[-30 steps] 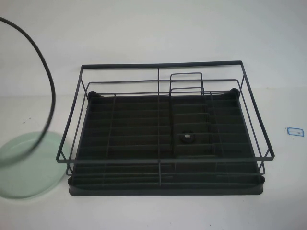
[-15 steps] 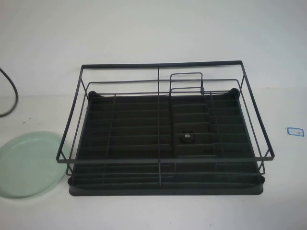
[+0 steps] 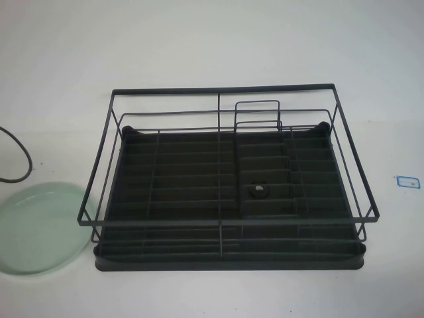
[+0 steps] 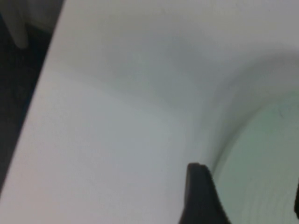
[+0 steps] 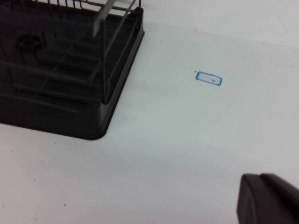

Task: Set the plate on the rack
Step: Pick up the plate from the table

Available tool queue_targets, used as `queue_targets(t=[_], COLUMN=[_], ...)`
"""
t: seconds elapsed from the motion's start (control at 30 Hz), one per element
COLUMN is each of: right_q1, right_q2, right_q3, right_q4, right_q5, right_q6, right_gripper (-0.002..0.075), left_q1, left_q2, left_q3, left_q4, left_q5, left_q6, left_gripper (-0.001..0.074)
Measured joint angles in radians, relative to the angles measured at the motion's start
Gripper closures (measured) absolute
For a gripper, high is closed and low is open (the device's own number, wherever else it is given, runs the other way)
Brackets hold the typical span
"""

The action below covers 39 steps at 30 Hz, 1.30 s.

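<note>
The plate (image 3: pixel 41 228) lay flat on the table (image 3: pixel 199 40), just left of the empty rack (image 3: pixel 225 179). Left tool (image 4: pixel 243 196) hovered apart over its rim; right tool was shut and empty. Nothing placed yet.

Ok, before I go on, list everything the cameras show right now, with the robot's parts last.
plate: one, pale mint green, flat on the table left of the rack, not yet on it.
rack: one, black wire frame on a black ribbed tray, centre of the table, nothing in it.
blue-outlined label: one, flat on the table right of the rack.
black cable: one, looping in at the left edge above the plate.
table: one, white.
left gripper: dark fingers beside the plate's rim.
right gripper: dark, over bare table right of the rack.
</note>
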<state>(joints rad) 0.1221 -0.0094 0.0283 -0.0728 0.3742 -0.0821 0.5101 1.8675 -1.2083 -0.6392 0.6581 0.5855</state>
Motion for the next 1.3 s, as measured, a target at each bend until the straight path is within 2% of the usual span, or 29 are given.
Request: queue_targets(t=[0.6,0.8,0.97,1.17,1.3], right_q1=[0.000,0.000,0.000,0.000,0.000], right_q2=[0.000,0.000,0.000,0.000,0.000], right_q3=[0.000,0.000,0.000,0.000,0.000], right_q4=[0.000,0.000,0.000,0.000,0.000], right_q5=[0.000,0.000,0.000,0.000,0.000], right_q6=[0.000,0.000,0.000,0.000,0.000], right_gripper=[0.0728,0.0728,0.0728,0.0728,0.0728], left_q1=[0.000,0.000,-0.016,-0.020,-0.020], left_q2=[0.140,0.166,0.177,0.179,0.179], left_q3=[-0.008,-0.011,-0.012,-0.013,-0.013], left_q4=[-0.053,-0.149,-0.166,-0.122,-0.128], left_q5=[-0.034,-0.016,0.012,0.009,-0.007], left_q6=[0.041,0.110,0.150,0.143,0.141], left_gripper=[0.0324,0.0333,0.0421,0.0668,0.0718])
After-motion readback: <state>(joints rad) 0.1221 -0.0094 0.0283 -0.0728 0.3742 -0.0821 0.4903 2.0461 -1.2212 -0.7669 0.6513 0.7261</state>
